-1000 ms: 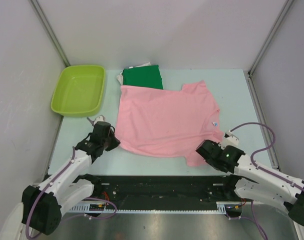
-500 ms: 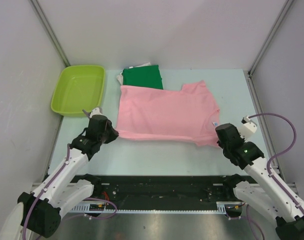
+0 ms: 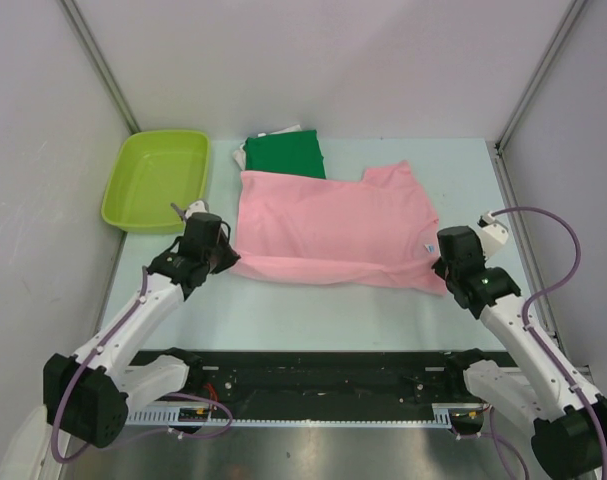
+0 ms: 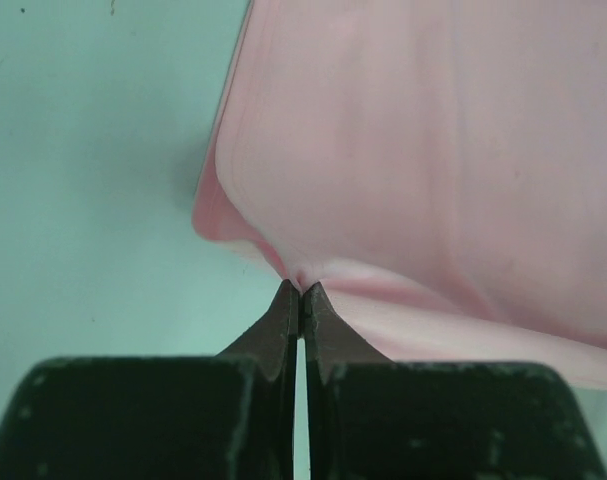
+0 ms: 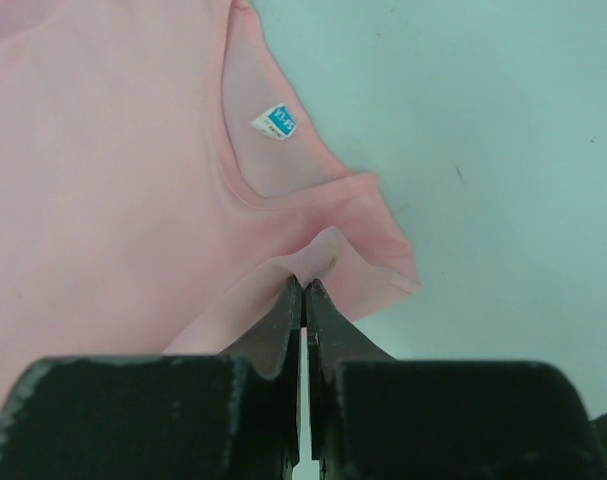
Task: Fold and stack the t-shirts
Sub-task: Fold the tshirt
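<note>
A light pink t-shirt lies spread on the pale table, its near edge lifted and folded over. My left gripper is shut on the shirt's near left corner; the pinched cloth shows at its tips. My right gripper is shut on the shirt's near right edge, close to the neck label. A dark green folded shirt lies behind the pink one, on top of a white one whose edge peeks out. No blue shirt is in view.
A lime green plastic tub stands at the back left of the table. Grey walls close in the table on both sides and behind. The black rail of the arm bases runs along the near edge.
Both grippers have moved away from me with the pink shirt's near edge, folding it over. The right gripper moved up and away from me, ending by the label.
</note>
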{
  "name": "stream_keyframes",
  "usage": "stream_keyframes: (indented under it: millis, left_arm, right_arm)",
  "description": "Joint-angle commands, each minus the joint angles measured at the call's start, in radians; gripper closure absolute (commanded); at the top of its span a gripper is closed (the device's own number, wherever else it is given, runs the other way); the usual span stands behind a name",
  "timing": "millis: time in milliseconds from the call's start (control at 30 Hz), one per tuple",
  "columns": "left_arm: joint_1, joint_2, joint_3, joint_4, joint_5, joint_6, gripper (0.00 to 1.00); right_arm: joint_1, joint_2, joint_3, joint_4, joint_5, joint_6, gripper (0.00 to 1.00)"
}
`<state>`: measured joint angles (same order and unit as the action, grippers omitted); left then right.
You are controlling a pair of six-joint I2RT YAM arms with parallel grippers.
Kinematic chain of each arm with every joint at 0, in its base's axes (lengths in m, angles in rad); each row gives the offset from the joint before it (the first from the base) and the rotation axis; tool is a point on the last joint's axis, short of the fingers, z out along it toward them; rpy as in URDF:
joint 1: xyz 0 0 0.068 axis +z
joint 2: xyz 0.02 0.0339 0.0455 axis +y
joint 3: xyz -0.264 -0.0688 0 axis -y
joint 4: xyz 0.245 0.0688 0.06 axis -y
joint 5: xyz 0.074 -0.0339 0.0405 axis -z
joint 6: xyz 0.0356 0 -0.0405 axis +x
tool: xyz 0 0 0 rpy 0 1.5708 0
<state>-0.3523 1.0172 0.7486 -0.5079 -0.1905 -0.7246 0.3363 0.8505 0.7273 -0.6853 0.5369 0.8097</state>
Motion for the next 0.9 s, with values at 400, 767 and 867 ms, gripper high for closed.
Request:
stream_keyframes:
  millis: [400, 767, 867]
  left_arm:
    - [0.015, 0.233, 0.201, 0.037, -0.067, 0.03, 1.0]
    - [0.027, 0.38, 0.218, 0.083, -0.092, -0.01, 1.0]
    - [0.033, 0.409, 0.23, 0.094, -0.102, -0.013, 1.0]
  right_arm:
    - [-0.066, 0.243, 0.139, 0.233, -0.086, -0.124, 1.0]
    - [-0.082, 0.433, 0.19, 0.354, -0.135, -0.145, 1.0]
    - [-0.086, 0.484, 0.218, 0.372, -0.14, -0.15, 1.0]
